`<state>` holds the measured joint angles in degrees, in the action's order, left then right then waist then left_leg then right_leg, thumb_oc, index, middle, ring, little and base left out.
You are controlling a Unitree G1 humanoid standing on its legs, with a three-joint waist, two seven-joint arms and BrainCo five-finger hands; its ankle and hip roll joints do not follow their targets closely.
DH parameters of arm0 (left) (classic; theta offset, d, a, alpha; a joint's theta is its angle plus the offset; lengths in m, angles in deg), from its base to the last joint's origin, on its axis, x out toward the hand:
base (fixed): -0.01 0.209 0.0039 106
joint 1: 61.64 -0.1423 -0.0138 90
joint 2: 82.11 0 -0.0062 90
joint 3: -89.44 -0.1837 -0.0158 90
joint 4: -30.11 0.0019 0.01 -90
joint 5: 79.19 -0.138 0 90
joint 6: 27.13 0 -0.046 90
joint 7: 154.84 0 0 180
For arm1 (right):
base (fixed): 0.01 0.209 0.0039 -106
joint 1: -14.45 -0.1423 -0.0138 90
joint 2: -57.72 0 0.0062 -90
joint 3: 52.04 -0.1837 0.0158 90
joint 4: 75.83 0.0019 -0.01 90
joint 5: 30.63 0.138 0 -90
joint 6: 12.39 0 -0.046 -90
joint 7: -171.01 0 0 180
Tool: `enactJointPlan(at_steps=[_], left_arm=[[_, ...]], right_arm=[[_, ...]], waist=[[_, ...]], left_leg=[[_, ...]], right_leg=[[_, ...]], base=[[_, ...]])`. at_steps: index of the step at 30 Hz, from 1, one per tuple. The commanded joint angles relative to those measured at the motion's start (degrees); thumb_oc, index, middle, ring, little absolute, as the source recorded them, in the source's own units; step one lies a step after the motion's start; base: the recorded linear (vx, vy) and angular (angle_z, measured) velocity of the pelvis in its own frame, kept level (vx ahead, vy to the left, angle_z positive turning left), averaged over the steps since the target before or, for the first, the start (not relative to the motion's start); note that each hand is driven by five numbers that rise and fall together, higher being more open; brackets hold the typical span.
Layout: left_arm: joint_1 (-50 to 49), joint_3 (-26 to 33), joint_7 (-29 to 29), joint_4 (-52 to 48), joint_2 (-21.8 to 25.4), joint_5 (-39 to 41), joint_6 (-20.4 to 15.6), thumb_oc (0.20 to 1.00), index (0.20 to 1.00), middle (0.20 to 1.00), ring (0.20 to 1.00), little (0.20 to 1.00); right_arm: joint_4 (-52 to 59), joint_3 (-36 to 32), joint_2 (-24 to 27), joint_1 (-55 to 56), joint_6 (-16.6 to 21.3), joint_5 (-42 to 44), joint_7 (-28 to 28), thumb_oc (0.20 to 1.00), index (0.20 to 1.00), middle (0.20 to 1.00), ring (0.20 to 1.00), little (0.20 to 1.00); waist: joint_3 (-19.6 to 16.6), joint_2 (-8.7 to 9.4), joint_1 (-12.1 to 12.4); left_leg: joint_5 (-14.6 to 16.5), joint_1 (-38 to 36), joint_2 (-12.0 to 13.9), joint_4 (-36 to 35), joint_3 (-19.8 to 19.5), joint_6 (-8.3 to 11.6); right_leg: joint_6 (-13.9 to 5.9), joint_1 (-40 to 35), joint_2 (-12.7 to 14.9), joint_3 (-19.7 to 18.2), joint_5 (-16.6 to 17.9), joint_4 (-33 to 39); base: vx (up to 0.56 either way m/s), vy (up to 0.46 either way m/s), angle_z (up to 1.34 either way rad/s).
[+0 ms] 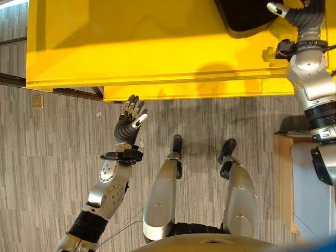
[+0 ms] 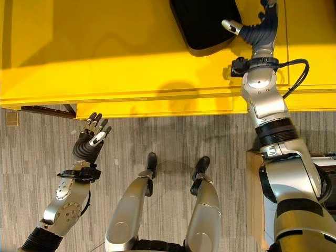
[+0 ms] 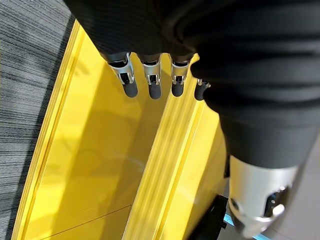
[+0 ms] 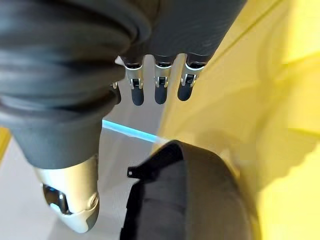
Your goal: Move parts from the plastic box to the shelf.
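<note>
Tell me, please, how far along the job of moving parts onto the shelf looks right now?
One black part lies on the yellow shelf, so a placement seems done. The right hand hovers open beside that part, holding nothing; it may have just let go. The left hand is open over the carpet, empty. Any remaining parts must be fetched.

I can read no text, label, number or sign from here. The yellow shelf [image 1: 157, 47] carries no legible marking on its surface, and the black part [image 2: 202, 23] lying on it shows no print that I can make out.
</note>
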<state>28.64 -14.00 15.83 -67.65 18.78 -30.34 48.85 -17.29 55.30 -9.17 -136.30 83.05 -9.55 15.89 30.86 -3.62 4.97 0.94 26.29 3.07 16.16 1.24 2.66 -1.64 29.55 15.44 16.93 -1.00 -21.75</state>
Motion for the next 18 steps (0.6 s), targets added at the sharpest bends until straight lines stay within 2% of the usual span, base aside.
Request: enactJointPlan(at_steps=[1,18], left_arm=[[-4.38,1.71,-0.48,-6.05,1.08,-0.72,-2.61,1.0,1.0,1.0,1.0,1.0],[-4.37,1.15,-1.34,-5.83,0.58,-1.05,-2.43,1.0,1.0,1.0,1.0,1.0]], right_arm=[[1.22,1.06,0.98,-3.41,2.25,-2.51,-0.62,1.0,1.0,1.0,1.0,1.0],[-2.94,-0.5,-4.73,-1.06,2.29,1.14,-0.82,1.0,1.0,1.0,1.0,1.0]], waist=[[-1.07,0.52,0.16],[-1.07,0.51,1.02]], left_leg=[[0.09,1.67,2.5,1.85,-0.44,1.73],[-0.24,2.77,2.22,1.89,-1.21,1.56]], right_leg=[[-5.36,-4.28,1.85,-2.58,-5.86,-4.12],[-5.23,-3.66,2.02,-1.89,-6.09,-4.89]], base=[[0.0,0.0,0.0],[0.0,0.0,0.01]])
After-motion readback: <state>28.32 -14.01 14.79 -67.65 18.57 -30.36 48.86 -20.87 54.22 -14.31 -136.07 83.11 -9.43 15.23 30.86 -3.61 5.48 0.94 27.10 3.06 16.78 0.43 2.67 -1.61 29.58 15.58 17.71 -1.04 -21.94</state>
